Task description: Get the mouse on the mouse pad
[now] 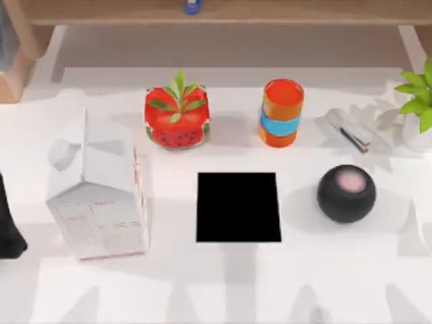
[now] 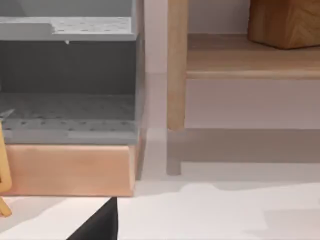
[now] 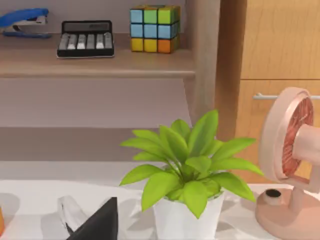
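The mouse pad (image 1: pixel 238 206) is a flat black square lying at the middle of the table in the top view, with nothing on it. The mouse is out of view. My left arm (image 1: pixel 8 223) shows as a dark shape at the table's far left edge, beside the white carton and well away from the pad. A dark tip of the left gripper (image 2: pixel 97 225) sits at the edge of the left wrist view. A similar dark tip of the right gripper (image 3: pixel 97 222) shows in the right wrist view, near the potted plant (image 3: pixel 187 172).
A tall white carton (image 1: pixel 98 196) stands left of the pad. Behind it are a red strawberry-shaped object (image 1: pixel 177 116) and an orange cup (image 1: pixel 281 113). A black ball with a pink top (image 1: pixel 346 193) lies to the right, with a grey stapler (image 1: pixel 351 129) and a pink fan (image 3: pixel 292 165) beyond.
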### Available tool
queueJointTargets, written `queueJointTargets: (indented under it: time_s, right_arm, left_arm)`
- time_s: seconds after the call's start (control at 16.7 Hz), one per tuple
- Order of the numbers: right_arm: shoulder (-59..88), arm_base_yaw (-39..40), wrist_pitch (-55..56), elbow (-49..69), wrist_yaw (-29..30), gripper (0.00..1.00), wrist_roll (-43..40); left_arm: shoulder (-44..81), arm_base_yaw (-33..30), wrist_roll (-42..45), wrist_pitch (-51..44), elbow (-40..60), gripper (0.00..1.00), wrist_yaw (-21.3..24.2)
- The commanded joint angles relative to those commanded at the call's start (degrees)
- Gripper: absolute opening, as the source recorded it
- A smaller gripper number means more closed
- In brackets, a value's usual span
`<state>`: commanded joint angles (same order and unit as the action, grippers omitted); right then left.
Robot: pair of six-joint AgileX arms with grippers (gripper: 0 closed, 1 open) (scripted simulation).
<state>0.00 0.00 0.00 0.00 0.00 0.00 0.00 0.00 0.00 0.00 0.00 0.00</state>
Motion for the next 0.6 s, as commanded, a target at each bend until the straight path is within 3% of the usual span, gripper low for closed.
queueJointTargets:
  time_s: [0.3, 0.6]
  right_arm:
    - [0.0, 0.0, 0.0, 0.0, 0.0, 1.0, 0.0]
    - [0.0, 0.0, 0.0, 0.0, 0.0, 1.0, 0.0]
  left_arm:
    - [3.7, 0.6, 0.3, -3.2, 3.3, 1.0, 0.0]
    - [21.6, 2.8, 1.7, -15.9, 16.6, 1.0, 0.0]
